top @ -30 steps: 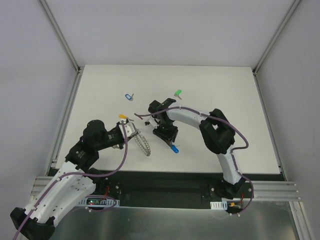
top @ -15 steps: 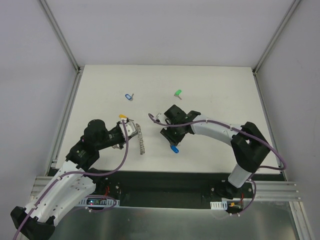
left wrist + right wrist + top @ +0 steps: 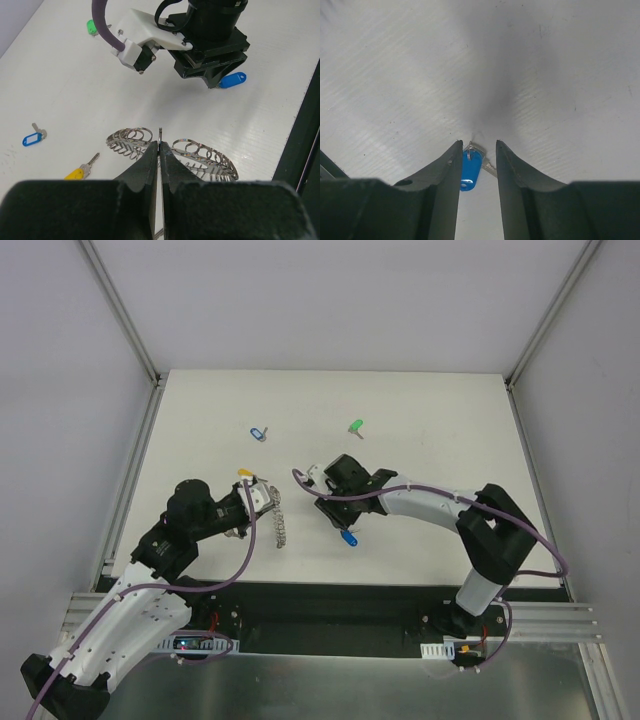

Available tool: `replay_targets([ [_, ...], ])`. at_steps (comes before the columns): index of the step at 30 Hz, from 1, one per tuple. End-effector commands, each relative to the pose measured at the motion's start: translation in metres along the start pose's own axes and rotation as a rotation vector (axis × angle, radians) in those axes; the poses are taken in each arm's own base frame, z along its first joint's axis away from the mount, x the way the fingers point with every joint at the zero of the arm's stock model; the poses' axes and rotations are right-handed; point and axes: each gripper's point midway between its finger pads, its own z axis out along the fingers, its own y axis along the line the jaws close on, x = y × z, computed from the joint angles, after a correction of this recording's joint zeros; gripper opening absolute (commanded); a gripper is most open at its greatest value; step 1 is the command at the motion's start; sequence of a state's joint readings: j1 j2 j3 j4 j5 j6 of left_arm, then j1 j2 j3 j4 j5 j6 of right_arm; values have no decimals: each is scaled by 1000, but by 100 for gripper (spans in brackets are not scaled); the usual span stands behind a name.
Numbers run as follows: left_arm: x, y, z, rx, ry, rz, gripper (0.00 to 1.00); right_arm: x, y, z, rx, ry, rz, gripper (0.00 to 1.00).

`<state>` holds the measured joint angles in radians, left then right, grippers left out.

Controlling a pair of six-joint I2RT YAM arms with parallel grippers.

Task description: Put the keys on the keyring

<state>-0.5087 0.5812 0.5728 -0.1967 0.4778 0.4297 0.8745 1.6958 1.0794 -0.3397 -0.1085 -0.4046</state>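
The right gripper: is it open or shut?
Open. In the right wrist view the right gripper has its fingers apart, the blue key lying on the table between them with a gap beside it.

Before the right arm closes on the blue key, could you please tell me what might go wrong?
The blue key lies flat on the table, nearer one side of the right gripper's open jaws, so closing may nudge it away. The left gripper pinches only a thin edge of the keyring, which might twist when threading.
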Motion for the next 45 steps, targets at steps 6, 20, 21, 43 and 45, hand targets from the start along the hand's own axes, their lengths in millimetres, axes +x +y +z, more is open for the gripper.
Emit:
replay_targets([
  [6,-12,9,-1,-39,-39,11,0,12,10,8,-14,62,1,34],
  [20,-13,8,-1,-34,-41,10,0,22,6,9,18,99,-1,26],
  [21,-13,8,-1,-34,-39,9,0,23,6,8,19,104,-2,25],
  [43,-14,6,-1,-22,-46,9,0,23,5,4,20,104,-18,1],
  [45,-16,5,-1,-12,-53,14,0,14,6,-5,21,71,-26,1],
])
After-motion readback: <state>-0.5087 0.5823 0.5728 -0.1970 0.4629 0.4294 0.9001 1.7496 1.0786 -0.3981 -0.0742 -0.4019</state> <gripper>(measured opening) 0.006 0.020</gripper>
